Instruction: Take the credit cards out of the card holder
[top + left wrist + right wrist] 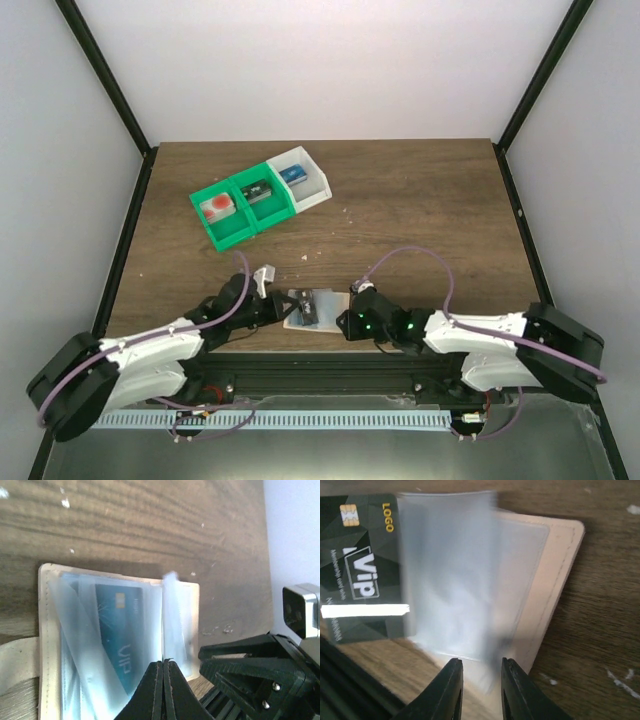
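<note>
The card holder lies open near the table's front edge, between my two grippers. In the left wrist view its tan edge frames clear plastic sleeves, and a blue credit card marked VIP sits inside one. My left gripper is shut on the thin edge of a dark VIP card. My right gripper is open, with its tips on either side of a sleeve's near edge over the holder. The dark VIP card is out of its sleeve, held up over the holder.
A green bin and a joined white bin stand at the back left. They hold a red-orange item, a dark item and a blue item. The table's front rail runs just in front of the grippers.
</note>
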{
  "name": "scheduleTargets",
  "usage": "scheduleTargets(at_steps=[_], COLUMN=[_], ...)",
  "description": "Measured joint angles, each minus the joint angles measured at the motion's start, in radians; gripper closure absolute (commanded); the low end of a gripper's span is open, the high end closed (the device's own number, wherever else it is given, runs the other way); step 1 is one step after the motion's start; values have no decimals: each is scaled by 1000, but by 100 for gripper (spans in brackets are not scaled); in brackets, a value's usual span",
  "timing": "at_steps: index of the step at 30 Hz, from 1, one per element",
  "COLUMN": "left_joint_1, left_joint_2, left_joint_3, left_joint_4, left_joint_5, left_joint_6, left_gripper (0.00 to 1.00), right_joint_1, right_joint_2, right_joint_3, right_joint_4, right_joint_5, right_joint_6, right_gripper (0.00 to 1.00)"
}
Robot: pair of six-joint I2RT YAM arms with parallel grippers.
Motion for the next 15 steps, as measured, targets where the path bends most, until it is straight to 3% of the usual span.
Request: scheduleTargets(at_steps=[5,10,15], left_joint_1=[3,5,5], left_joint_2=[-182,-377,-499], left_joint_3=[0,0,-10], left_joint_4=[-97,-161,-164], left_joint_5=[-72,-114,-99], left_joint_6=[-2,-13,-51], left_gripper=[100,100,100], right_joint_1=[0,0,0], right_joint_2=[-127,-282,-305], right_joint_3=[2,-40,-55], right_joint_4=[8,151,243], right_joint_5=[-55,-144,-207], right_joint_6=[8,44,96], right_gripper=[63,49,36])
